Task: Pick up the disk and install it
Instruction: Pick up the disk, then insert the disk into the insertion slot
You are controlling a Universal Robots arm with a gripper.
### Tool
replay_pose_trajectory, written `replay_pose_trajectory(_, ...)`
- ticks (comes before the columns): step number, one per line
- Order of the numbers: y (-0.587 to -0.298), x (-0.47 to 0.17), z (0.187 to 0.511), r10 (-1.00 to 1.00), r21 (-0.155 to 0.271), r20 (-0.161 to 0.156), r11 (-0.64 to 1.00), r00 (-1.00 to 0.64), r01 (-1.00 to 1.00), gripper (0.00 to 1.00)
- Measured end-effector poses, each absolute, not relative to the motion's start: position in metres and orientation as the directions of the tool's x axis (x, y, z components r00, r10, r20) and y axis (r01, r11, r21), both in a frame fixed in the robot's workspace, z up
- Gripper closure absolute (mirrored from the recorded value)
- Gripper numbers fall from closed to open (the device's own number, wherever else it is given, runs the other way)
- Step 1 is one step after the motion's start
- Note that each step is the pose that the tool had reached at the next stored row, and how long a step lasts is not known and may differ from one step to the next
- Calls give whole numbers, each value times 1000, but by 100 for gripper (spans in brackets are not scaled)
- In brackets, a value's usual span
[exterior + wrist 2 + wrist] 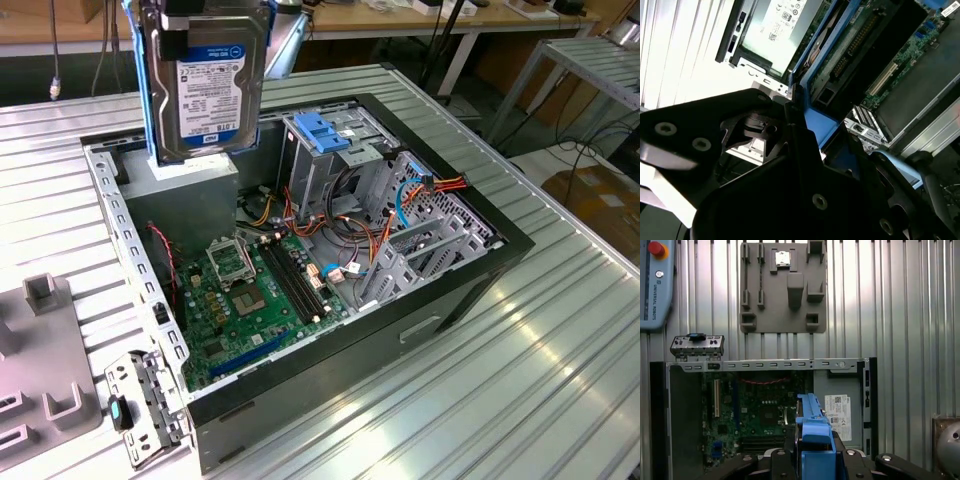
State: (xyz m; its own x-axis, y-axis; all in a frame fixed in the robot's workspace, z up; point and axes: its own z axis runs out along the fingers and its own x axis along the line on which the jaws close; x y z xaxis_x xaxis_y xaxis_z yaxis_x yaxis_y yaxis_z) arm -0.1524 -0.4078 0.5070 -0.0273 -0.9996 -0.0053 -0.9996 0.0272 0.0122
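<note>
**Open computer case on a ribbed table**

A ribbed metal table (500, 390) carries a black computer case (330, 385) lying on its side with the panel off. A green motherboard (250, 310) lies flat inside, with dark memory slots (295, 285) running across it. A metal drive cage (310, 175) topped by a light-blue flap (322, 135) stands upright in the case, and orange and red cables (440, 185) run just beside it. A grey metal box (185, 200) with a white sticker (837, 411) fills one corner. Outside the case, a grey fixture plate (782, 290) with raised blocks lies on the table. A small metal bracket (697, 346) with a black clip sits just beside the case's rim. A light-blue pendant (655, 290) with a red button lies near the plate. Workbenches (420, 25) stand behind.
</note>
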Motion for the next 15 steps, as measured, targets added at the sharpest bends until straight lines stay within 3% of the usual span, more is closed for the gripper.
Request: replay_pose_trajectory(15,-412,-145,507,-1000,12,-5,27,-27,-1000,63)
